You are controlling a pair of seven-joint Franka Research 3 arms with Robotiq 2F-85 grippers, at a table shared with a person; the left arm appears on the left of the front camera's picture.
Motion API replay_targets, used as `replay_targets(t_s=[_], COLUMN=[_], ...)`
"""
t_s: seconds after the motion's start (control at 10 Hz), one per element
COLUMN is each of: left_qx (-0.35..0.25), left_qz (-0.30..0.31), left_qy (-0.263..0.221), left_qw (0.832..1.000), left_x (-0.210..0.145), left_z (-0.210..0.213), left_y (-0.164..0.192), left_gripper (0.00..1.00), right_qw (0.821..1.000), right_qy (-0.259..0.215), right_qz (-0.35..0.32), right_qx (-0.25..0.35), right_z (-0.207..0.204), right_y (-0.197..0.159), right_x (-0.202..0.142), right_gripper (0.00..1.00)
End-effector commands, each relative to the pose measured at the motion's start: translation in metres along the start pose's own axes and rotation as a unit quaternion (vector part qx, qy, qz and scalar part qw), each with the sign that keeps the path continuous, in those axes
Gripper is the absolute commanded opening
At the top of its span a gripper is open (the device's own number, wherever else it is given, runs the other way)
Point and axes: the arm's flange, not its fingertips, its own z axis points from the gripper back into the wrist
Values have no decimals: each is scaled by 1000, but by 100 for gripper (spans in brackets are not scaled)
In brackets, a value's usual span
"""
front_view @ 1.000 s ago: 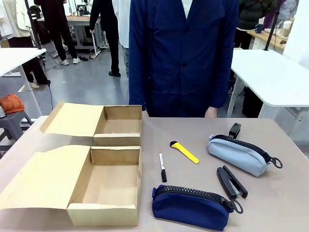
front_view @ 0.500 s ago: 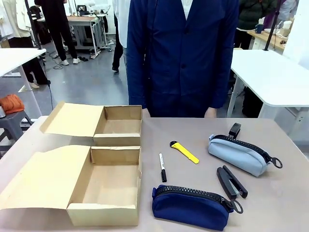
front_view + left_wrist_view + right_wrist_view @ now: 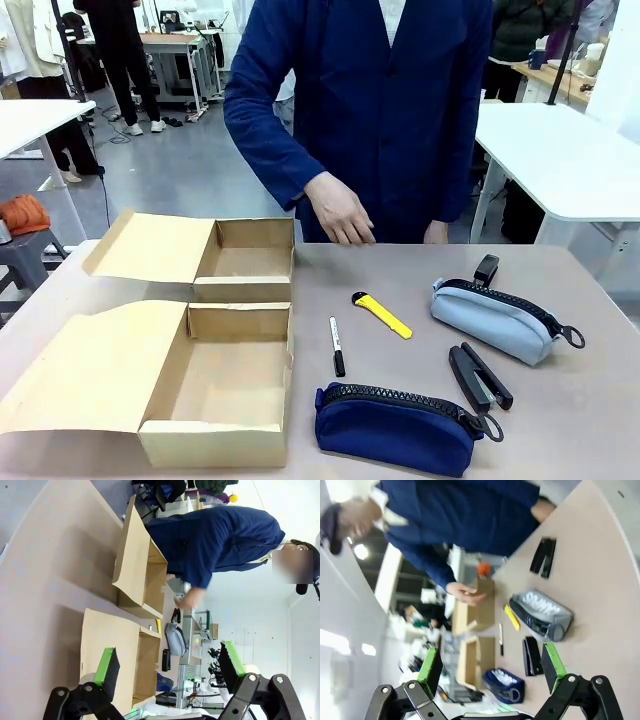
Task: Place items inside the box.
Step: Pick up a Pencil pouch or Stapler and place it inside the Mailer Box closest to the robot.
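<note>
Left gripper (image 3: 167,655) and right gripper (image 3: 491,655) stood wide, holding nothing. Right of the near box (image 3: 215,440), the black marker pen (image 3: 337,346) lay lengthwise toward the person (image 3: 400,100); farther right, the yellow utility knife (image 3: 382,314) slanted diagonally.

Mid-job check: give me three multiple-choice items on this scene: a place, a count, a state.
1. The black marker pen lies: A) inside a box; B) on the table between the near box and the yellow utility knife; C) on a pouch.
2. Open cardboard boxes: A) one; B) two; C) three.
3. The near box is: A) shut; B) full; C) empty.
B: it lies on the table by the box wall. B: near box and far box, lids folded back. C: its floor is bare.
</note>
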Motion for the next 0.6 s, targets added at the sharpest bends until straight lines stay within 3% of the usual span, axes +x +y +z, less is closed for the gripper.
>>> replay_targets(t_s=[0.0, 0.1, 0.2, 0.3, 0.5], left_qx=[-13, -13, -13, -13, -13], left_qz=[-11, -11, -11, -11, -11], left_qy=[-4, -4, -4, -4, -4], left_qw=[1000, 1000, 1000, 1000, 1000], left_x=[2, 2, 2, 2, 2], left_z=[0, 0, 0, 0, 0], left_y=[0, 0, 0, 0, 0], left_gripper=[100, 100, 100, 100, 100], right_qw=[986, 970, 971, 977, 982], right_qy=[118, 192, 197, 184, 152], right_qz=[117, 135, 121, 99, 105], right_qx=[-31, -58, -54, -44, 47], right_z=[-59, -91, -90, -62, 12], right_y=[37, 42, 36, 23, 1], right_x=[-24, -30, -25, -21, -33], right_gripper=[100, 100, 100, 100, 100])
